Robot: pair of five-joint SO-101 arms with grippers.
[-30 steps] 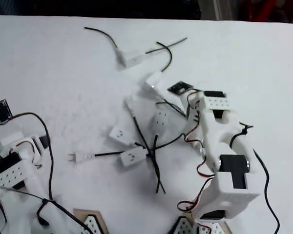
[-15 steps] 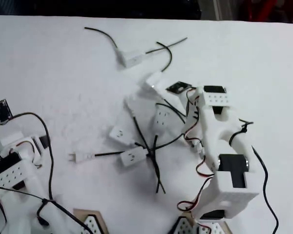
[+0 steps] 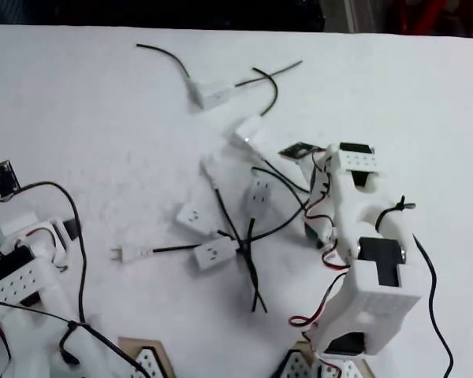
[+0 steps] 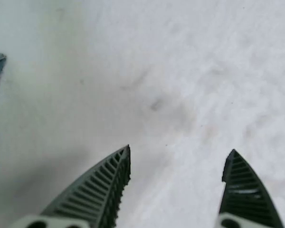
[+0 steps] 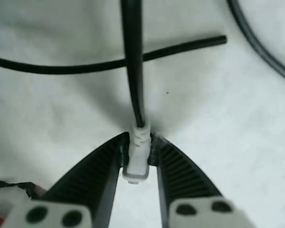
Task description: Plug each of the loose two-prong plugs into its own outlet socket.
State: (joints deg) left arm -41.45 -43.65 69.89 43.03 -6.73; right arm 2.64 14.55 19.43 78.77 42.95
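Fingers on my left arm (image 4: 180, 149) hang wide open over the bare white worktop (image 4: 204, 71) with nothing between them. Next along lies a loose white two-prong plug on a black cord (image 3: 131, 253). It lies flat, with its long axis across the worktop, its prongs aimed at my left arm and its cord trailing toward the middle. My left arm is the nearer one to it.

Three white square outlet sockets sit in the middle. The first socket (image 3: 195, 216) lies just beyond that cord, the second socket (image 3: 217, 252) at the cord's far end, and the third socket (image 3: 260, 193) is farther right among crossing black cords. Their slotted faces look unoccupied, as far as I can tell.

Fingers on my right arm (image 5: 138, 140) are clamped tight on a small white plug body (image 5: 135, 164). Its thick black cord (image 5: 132, 57) runs straight out past the fingertips, in line with them, and crosses over a thinner black cord (image 5: 85, 64). I cannot see this plug's prongs.

I judge the third socket closest to my white right arm (image 3: 355, 213), lying to its left. The plug's prong end, wherever it points, must be brought to face those slots.
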